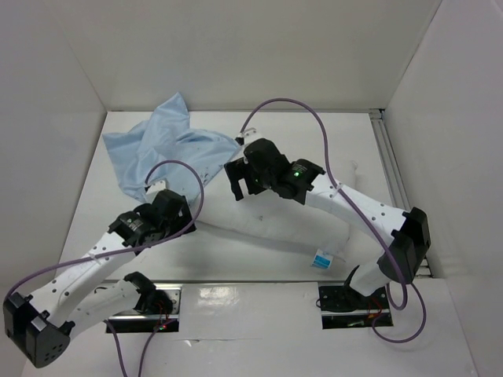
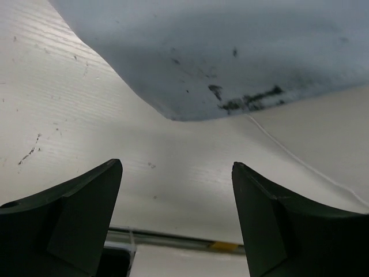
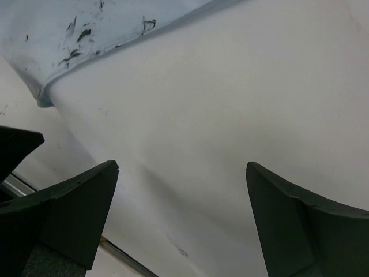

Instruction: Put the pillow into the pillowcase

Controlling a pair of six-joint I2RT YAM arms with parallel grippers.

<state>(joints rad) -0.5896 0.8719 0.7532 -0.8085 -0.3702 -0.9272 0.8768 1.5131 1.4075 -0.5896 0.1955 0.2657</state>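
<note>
Jaws on both grippers stand wide apart, nothing between them. Your left gripper point(image 2: 176, 173) hangs over the bare white table point(image 2: 69, 115), with the edge of the thin, wrinkled light-blue fabric pillowcase point(image 2: 230, 52) at its twelve o'clock. Your right gripper point(image 3: 181, 173) hangs over the plump white rectangular fabric pillow point(image 3: 230, 104), pillowcase hem touching it at eleven. Overhead: pillowcase bunched at the table's ten o'clock, pillow from centre toward four.

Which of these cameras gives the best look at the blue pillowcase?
The top view: the pillowcase lies there crumpled at the far left, mostly visible. The left wrist view shows only one edge, the right wrist view just a corner.
</note>
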